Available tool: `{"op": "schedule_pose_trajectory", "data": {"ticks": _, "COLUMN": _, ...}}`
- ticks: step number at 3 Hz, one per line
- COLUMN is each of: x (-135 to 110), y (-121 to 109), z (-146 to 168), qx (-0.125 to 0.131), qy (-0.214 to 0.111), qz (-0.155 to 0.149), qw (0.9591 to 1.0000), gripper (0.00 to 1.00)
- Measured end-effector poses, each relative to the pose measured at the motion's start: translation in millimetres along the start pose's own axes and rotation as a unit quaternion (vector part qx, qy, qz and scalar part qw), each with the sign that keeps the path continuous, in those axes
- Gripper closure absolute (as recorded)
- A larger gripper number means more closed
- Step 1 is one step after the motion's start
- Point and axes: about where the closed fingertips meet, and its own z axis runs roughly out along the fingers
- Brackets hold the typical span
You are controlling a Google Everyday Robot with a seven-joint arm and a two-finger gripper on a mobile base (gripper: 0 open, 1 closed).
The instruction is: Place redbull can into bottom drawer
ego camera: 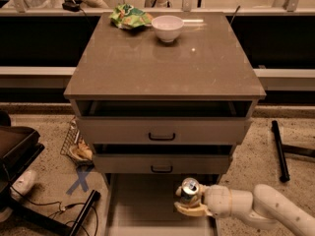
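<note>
The redbull can (pixel 189 191) is upright with its silver top showing, held in my gripper (pixel 188 203) at the lower middle of the camera view. The gripper is shut on the can, and my white arm (pixel 261 206) reaches in from the right. The can sits over the right part of the bottom drawer (pixel 142 205), a pulled-out light-grey tray below the two drawers with black handles (pixel 161 137). I cannot tell whether the can touches the drawer floor.
A brown cabinet top (pixel 162 58) carries a white bowl (pixel 167 27) and a green bag (pixel 129 16). A black chair base (pixel 19 151) and cables lie at the left, a blue X mark (pixel 79 180) on the floor, and a black bar (pixel 278 149) at the right.
</note>
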Motion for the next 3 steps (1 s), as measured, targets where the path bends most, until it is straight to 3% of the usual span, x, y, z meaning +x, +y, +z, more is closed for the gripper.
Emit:
{"op": "schedule_pose_trajectory", "data": {"ticks": 1, "x": 58.2, "y": -46.8, "z": 33.2, "qx": -0.009, "qy": -0.025, "qz": -0.015, "qw": 0.9995, "gripper": 1.00}}
{"op": "schedule_pose_trajectory", "data": {"ticks": 2, "x": 121.2, "y": -68.2, "z": 66.2, "qx": -0.043, "qy": -0.047, "qz": -0.019, "qw": 0.9978, "gripper": 1.00}}
{"op": "schedule_pose_trajectory", "data": {"ticks": 3, "x": 180.3, "y": -106.3, "z": 69.8, "qx": -0.042, "qy": -0.042, "qz": -0.027, "qw": 0.9979, "gripper": 1.00}}
